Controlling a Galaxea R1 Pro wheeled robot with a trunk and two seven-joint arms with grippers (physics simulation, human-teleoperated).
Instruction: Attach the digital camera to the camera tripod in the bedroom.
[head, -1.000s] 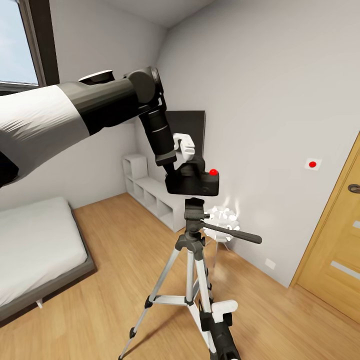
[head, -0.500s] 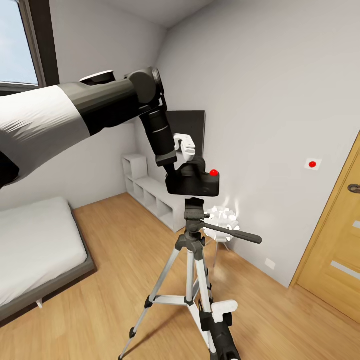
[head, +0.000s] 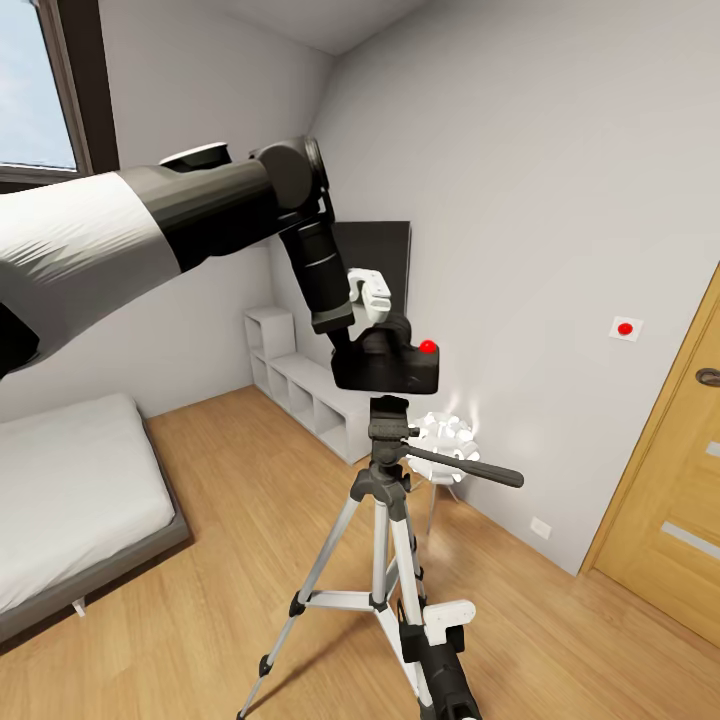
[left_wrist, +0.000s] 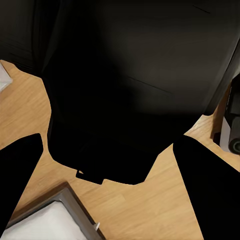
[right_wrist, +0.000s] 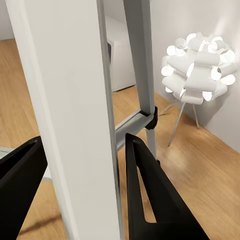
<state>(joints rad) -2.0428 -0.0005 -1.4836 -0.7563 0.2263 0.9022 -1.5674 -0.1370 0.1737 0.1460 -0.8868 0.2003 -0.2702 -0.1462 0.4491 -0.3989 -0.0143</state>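
Low grey bed (head: 70, 490) along wood floor's (head: 230, 480) left edge, wooden door (head: 670, 480) at right wall, white shelf unit (head: 300, 390) at far wall. Camera tripod (head: 385, 500) upright mid-floor, pan handle pointing right; white ball lamp (head: 445, 440) just behind it. Left gripper (head: 375, 335) clamped on digital camera (head: 390, 368), held just above tripod head, approx centred, contact unclear. Right gripper (right_wrist: 82, 165) low at a tripod leg, fingers (right_wrist: 147, 195) either side of it, narrow; grip on leg unclear.
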